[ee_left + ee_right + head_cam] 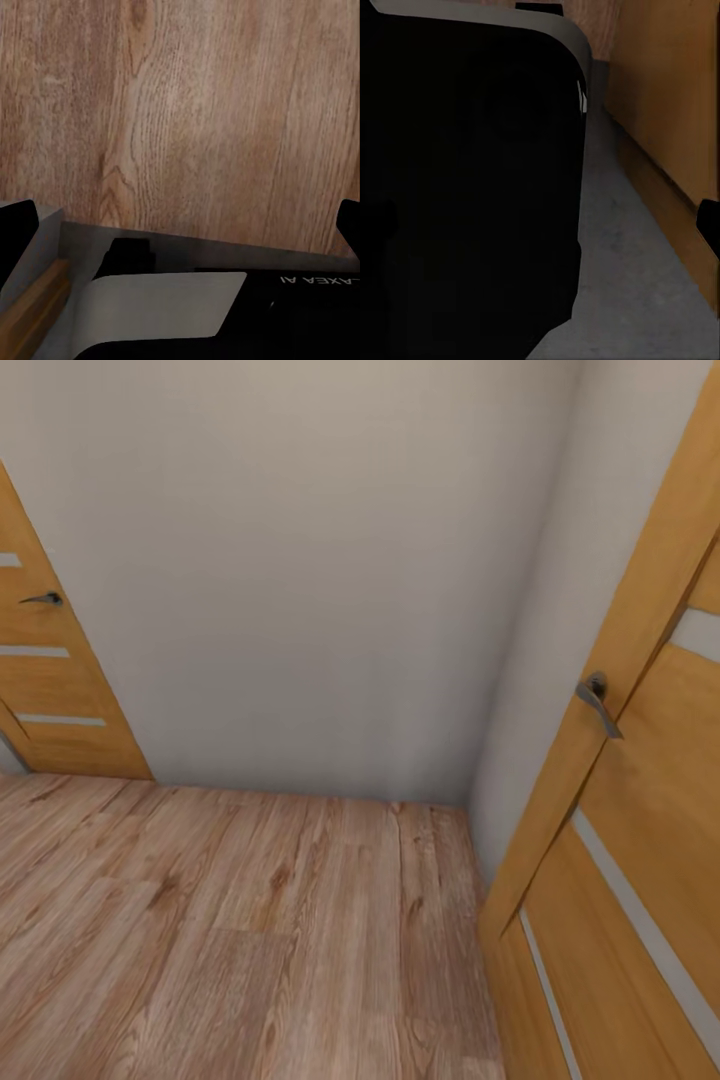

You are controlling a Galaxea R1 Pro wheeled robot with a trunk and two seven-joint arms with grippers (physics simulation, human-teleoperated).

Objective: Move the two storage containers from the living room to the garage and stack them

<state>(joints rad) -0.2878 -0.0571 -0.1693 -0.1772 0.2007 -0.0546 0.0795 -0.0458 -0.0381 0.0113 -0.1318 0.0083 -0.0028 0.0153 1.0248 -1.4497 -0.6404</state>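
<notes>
— What are the end effectors doing?

— The left end effector (pixel 180 225) shows two dark fingertips (pixel 15 232) spread wide apart over wood plank floor (pixel 187 112), nothing between them. Below it sits the robot's black base (pixel 225 315). On the right end effector I see just one dark fingertip (pixel 709 221), so I cannot tell how it stands; a wooden door (pixel 667 90) is close beside it.

— And the bins?

— Out of sight from here. Ahead there's a pale wall (pixel 300 560), a door with a handle (pixel 598 702) at the right, another door (pixel 45 680) at the left.

Probably a home hallway: wooden doors (pixel 640 790), plank flooring (pixel 250 930).
</notes>
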